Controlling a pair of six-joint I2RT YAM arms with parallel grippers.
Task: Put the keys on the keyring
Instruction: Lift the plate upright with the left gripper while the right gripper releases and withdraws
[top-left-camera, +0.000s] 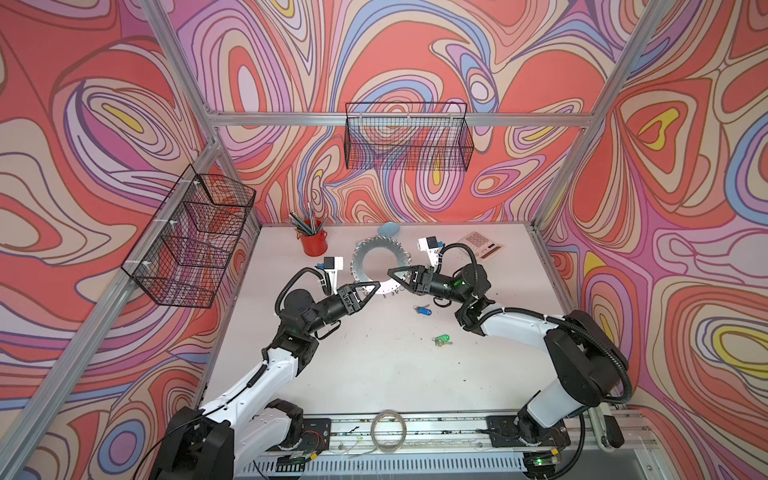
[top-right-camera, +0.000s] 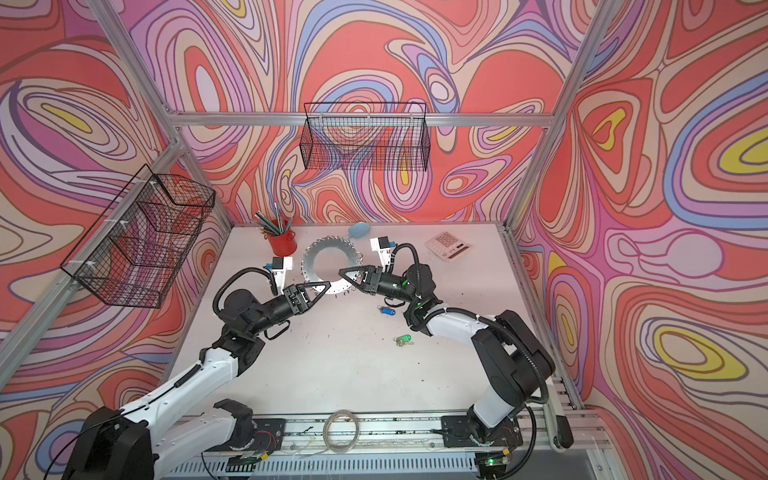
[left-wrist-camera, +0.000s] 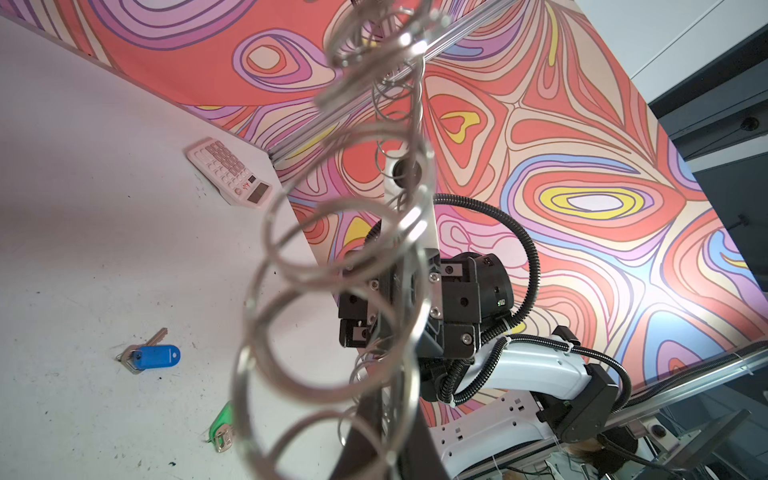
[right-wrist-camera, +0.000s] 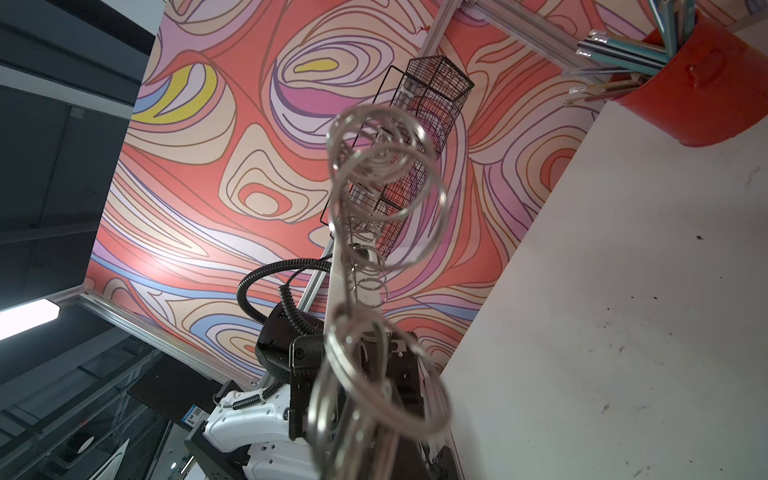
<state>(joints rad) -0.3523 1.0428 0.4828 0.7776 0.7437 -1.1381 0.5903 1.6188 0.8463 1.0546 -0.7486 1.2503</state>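
The keyring (top-left-camera: 358, 259) (top-right-camera: 308, 259) is a flat grey disc with a big centre hole and small wire rings round its rim. It hangs between both arms over the middle of the table. My left gripper (top-left-camera: 377, 285) (top-right-camera: 328, 285) is shut on its near rim. My right gripper (top-left-camera: 390, 272) (top-right-camera: 341, 272) is shut on the rim beside it. Both wrist views show the keyring (left-wrist-camera: 332, 257) (right-wrist-camera: 374, 199) edge-on, its rings dangling in front of the jaws. The keys lie loose on the table, one with a blue tag (top-left-camera: 424, 309) (left-wrist-camera: 156, 356), one with a green tag (top-left-camera: 441, 338) (left-wrist-camera: 222, 419).
A red cup of pencils (top-left-camera: 313, 246) stands at the back left, a pale blue oval object (top-left-camera: 388, 228) behind the keyring and a calculator (top-left-camera: 480, 246) at the back right. Wire baskets (top-left-camera: 409, 137) hang on the walls. A plain thin hoop (top-left-camera: 388, 430) rests on the front rail.
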